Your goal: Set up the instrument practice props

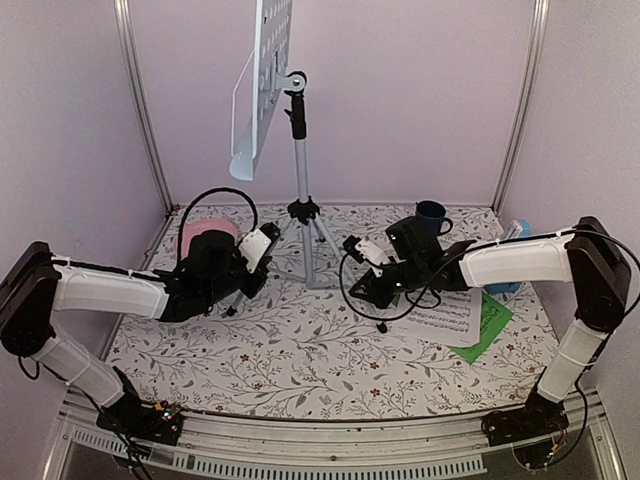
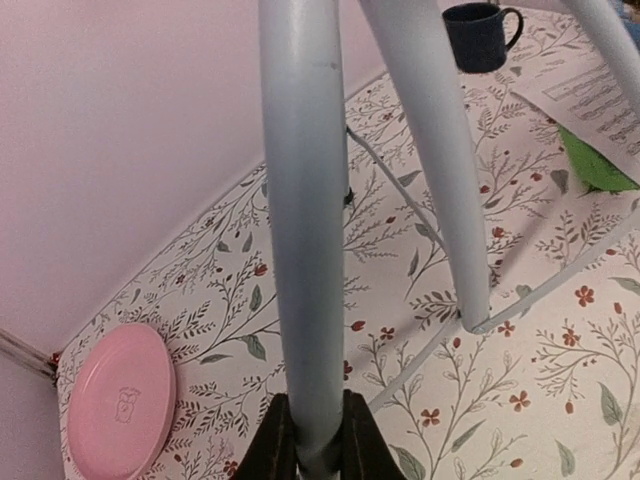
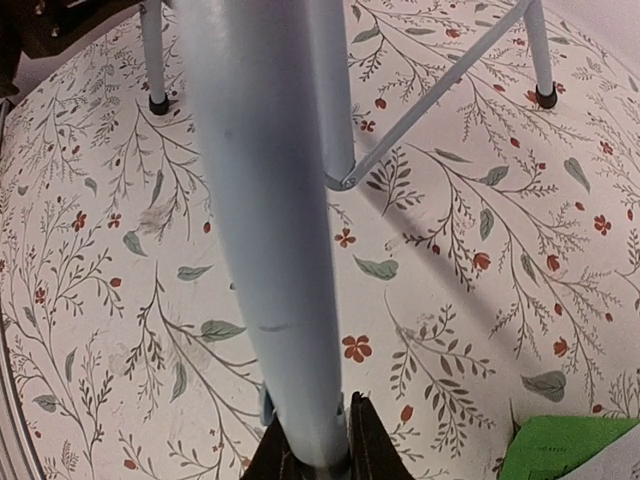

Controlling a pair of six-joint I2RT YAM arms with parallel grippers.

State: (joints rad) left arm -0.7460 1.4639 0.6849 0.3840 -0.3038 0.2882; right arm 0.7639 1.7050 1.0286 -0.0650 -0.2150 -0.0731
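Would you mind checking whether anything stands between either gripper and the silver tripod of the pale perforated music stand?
Nothing visible does: the left gripper and the right gripper each clasp a leg of the silver tripod.

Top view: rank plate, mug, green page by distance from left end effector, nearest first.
From the left end effector, clamped on the stand:
1. plate, just to its left.
2. mug, back right.
3. green page, near right, farthest.
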